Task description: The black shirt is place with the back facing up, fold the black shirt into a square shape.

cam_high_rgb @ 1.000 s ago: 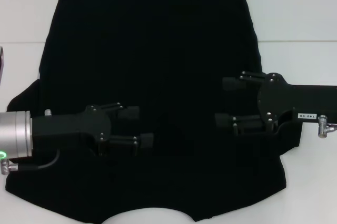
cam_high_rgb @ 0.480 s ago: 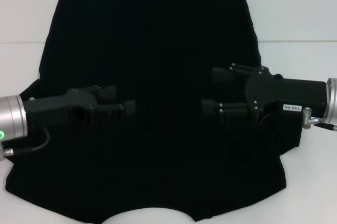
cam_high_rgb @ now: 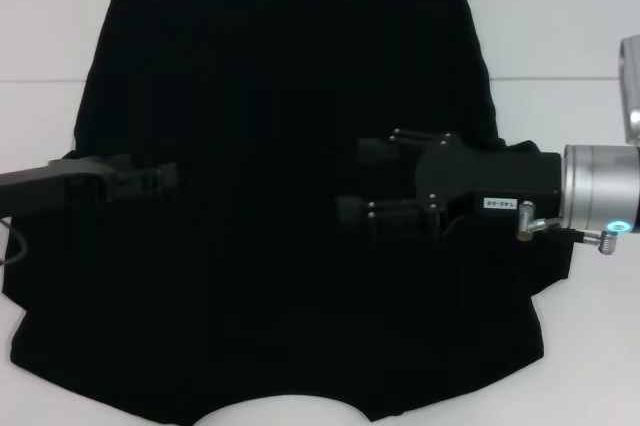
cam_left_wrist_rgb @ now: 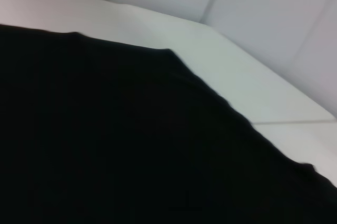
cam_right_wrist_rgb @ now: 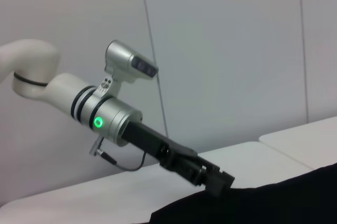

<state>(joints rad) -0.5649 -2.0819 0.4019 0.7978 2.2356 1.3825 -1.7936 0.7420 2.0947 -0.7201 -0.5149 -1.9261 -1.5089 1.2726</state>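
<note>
The black shirt lies spread flat on the white table, plain side up, with its collar cut-out at the near edge. My right gripper hovers open over the shirt's right half and holds nothing. My left gripper is seen edge-on over the shirt's left sleeve area. In the right wrist view, the left gripper is low over the shirt's edge. The left wrist view shows only black shirt fabric, the table and the pale wall.
Bare white table strips run along the left and right of the shirt, crossed by a seam line. A grey part of the right arm shows at the right edge. A pale wall stands behind the table.
The left gripper has drawn back to the left and turned edge-on. The right gripper has moved left and slightly farther back, further in over the shirt, still open.
</note>
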